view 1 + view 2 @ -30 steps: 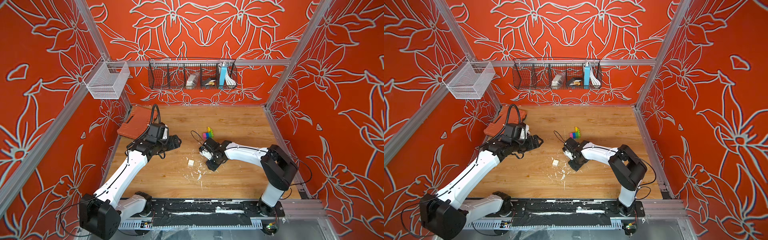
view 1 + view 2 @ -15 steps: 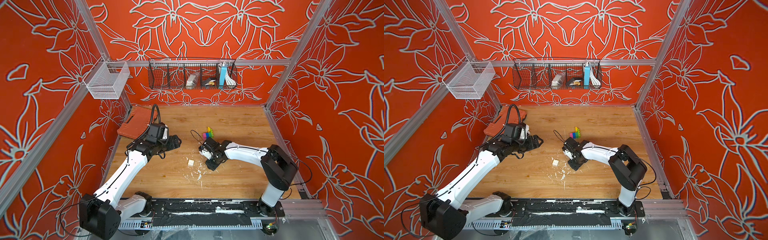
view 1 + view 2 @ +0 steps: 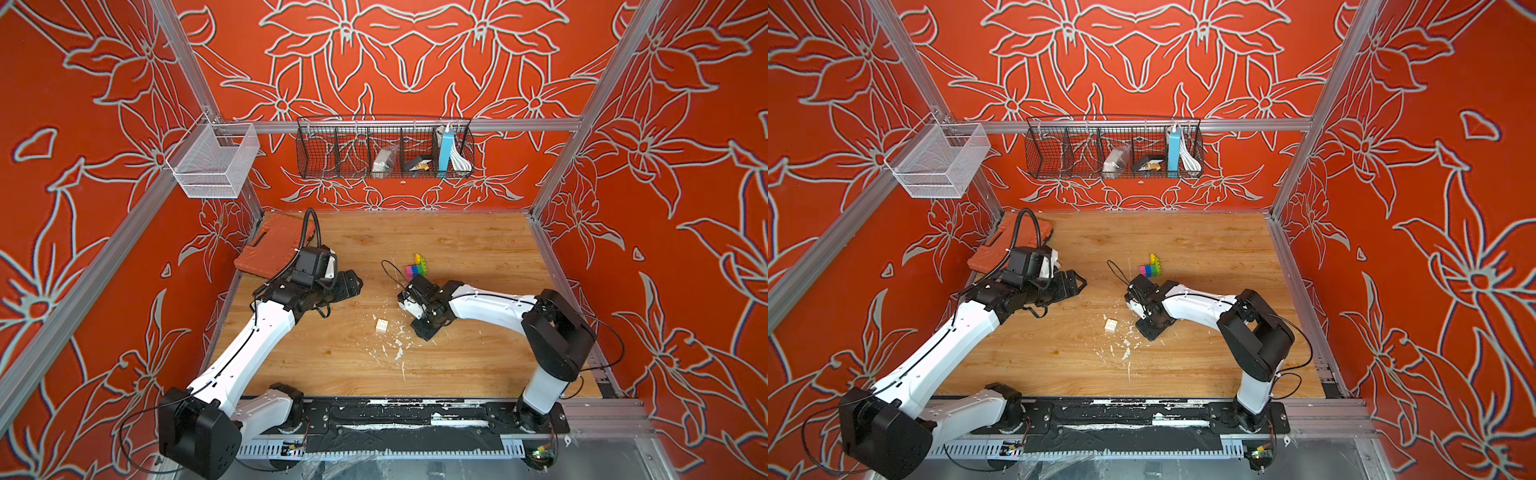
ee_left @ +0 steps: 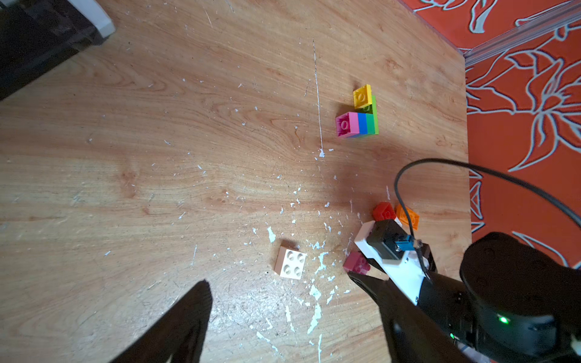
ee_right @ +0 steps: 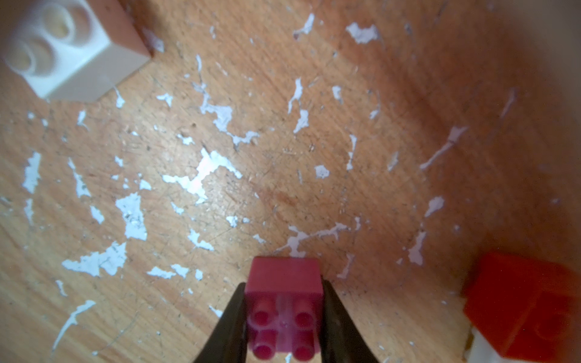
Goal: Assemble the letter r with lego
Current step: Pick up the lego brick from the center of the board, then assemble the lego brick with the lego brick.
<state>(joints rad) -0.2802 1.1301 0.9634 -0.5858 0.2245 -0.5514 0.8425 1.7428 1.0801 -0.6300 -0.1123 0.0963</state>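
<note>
A dark pink lego brick [image 5: 284,308] sits between the fingers of my right gripper [image 5: 284,284], which is shut on it just above the wood; it also shows in the left wrist view [image 4: 356,264]. In both top views the right gripper [image 3: 424,330] [image 3: 1150,330] hides the brick. A white brick [image 3: 381,325] [image 3: 1111,324] [image 4: 290,263] [image 5: 69,47] lies loose close by. Joined yellow, green, blue and pink bricks [image 3: 417,268] [image 3: 1152,268] [image 4: 358,121] stand further back. Red [image 4: 384,212] [image 5: 528,301] and orange [image 4: 408,217] bricks lie beside the right wrist. My left gripper [image 3: 355,284] [image 3: 1079,284] [image 4: 278,283] hangs open and empty.
A ribbed orange case [image 3: 270,249] [image 3: 1005,245] lies at the back left corner behind the left arm. White flecks [image 3: 399,353] litter the wood near the white brick. Wire baskets [image 3: 384,147] hang on the back wall, above the table.
The right gripper's jaws have drawn in on the dark pink brick. Neither arm has visibly shifted, and the left gripper stays open.
</note>
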